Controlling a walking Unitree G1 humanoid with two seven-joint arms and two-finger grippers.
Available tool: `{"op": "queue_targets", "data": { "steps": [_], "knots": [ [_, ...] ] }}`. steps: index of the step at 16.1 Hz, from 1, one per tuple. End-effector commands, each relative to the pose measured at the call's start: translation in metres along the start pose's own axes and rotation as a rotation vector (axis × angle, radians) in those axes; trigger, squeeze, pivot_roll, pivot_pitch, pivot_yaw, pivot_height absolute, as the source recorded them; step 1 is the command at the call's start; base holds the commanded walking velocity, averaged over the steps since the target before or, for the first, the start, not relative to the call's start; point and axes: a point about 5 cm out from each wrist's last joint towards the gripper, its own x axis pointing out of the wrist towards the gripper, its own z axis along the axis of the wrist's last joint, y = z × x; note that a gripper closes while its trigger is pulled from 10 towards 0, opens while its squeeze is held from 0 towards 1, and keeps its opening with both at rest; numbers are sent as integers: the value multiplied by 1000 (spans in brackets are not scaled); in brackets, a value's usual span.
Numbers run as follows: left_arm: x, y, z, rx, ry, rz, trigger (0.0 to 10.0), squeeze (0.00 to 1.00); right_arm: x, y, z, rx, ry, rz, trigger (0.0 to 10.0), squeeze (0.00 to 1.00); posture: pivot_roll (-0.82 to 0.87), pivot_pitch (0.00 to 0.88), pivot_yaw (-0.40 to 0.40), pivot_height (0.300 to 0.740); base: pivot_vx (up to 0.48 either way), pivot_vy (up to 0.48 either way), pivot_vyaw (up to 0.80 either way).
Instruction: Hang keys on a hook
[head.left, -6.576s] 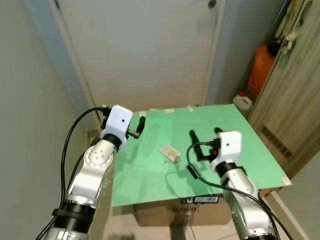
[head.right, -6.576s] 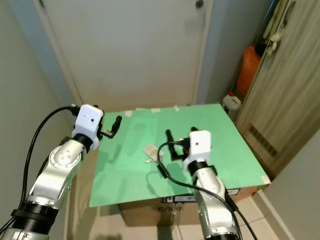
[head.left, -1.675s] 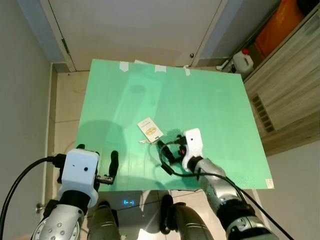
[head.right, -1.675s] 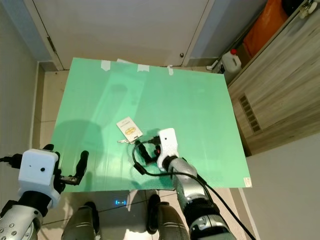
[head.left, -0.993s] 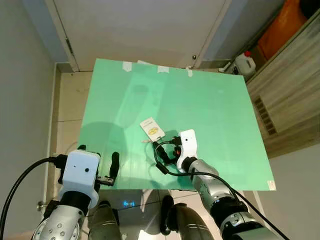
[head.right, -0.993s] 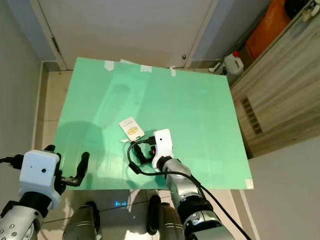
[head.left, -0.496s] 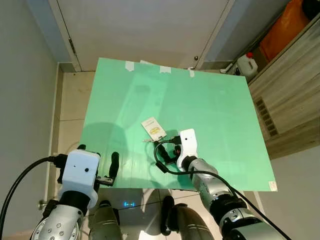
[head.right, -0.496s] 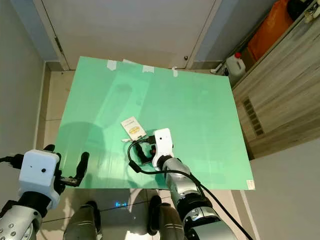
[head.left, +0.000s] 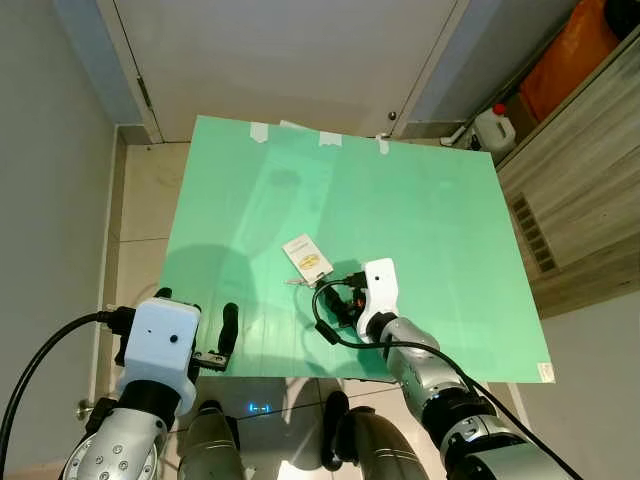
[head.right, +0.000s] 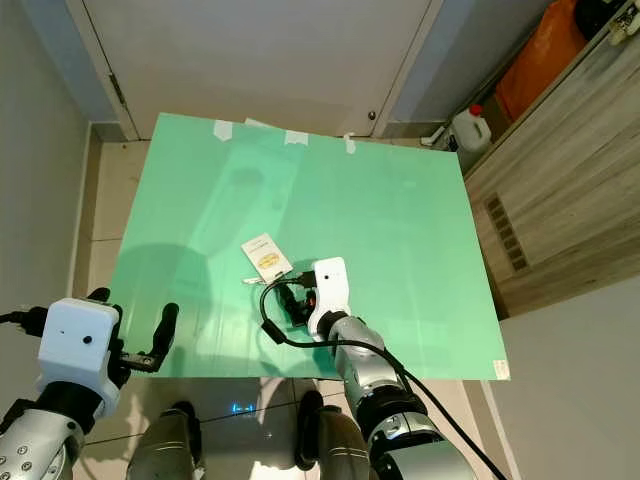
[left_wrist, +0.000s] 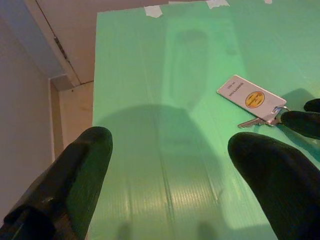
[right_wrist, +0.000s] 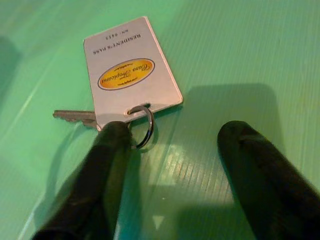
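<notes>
On green board (head.left: 430, 220), keys (right_wrist: 131, 82) lie flat, tag end twd door; right gripper (right_wrist: 172, 150) jaws open at ring, left gripper (left_wrist: 170, 165) jaws open.

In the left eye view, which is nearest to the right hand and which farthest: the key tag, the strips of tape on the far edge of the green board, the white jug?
From the right hand:
1. Key tag, just beyond it, on the green board.
2. Strips of tape, at the board's far edge.
3. White jug, on the floor past the far right corner.
</notes>
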Motion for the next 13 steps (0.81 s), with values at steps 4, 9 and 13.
{"op": "queue_targets", "data": {
  "steps": [4, 9, 13],
  "knots": [
    [-3, -3, 1, -7, 3, -25, 10000, 0, -9, 3, -29, -62, 112, -15, 0, 0, 373, 365, -136, 740, 0, 0, 0],
    [0, -2, 2, -1, -4, -29, 10000, 0, 1, 14, -3, -75, -27, 37, 0, 0, 368, 361, -136, 740, 0, 0, 0],
    [2, -1, 3, 1, -10, -28, 10000, 0, 3, 16, 37, -91, -234, 56, 0, 0, 362, 355, -137, 740, 0, 0, 0]
  ]
}}
